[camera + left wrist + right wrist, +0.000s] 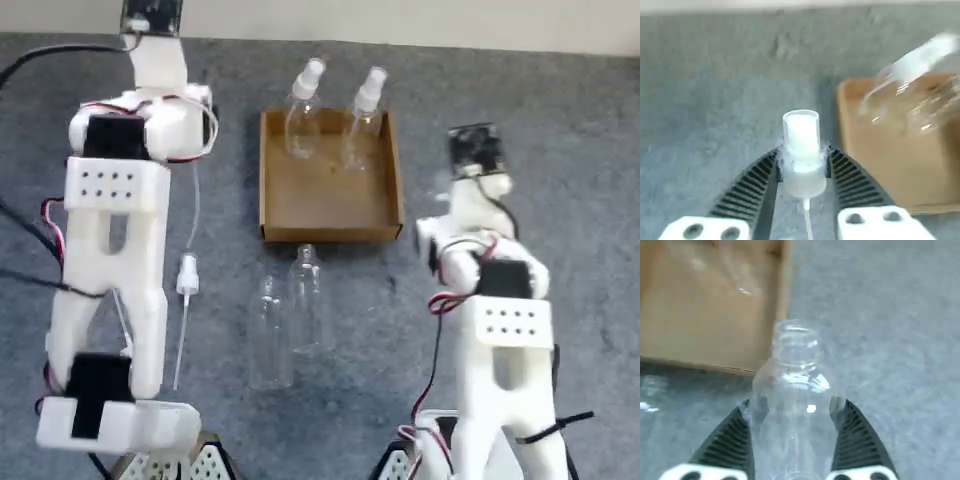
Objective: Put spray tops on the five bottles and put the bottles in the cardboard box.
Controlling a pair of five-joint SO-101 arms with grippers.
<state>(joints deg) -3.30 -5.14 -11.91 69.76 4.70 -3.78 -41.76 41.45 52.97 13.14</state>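
Left gripper clamped on a spray top, held over grey matting beside the cardboard box. Right gripper closed around an uncapped bottle just off the box's corner. Two capped bottles lean inside the box (two bare bottles lie in front of it).

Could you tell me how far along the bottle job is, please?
Done: two capped bottles stand in the box. In hand: the left gripper holds a spray top, the right gripper an open bottle. Left: two uncapped bottles in front of the box.
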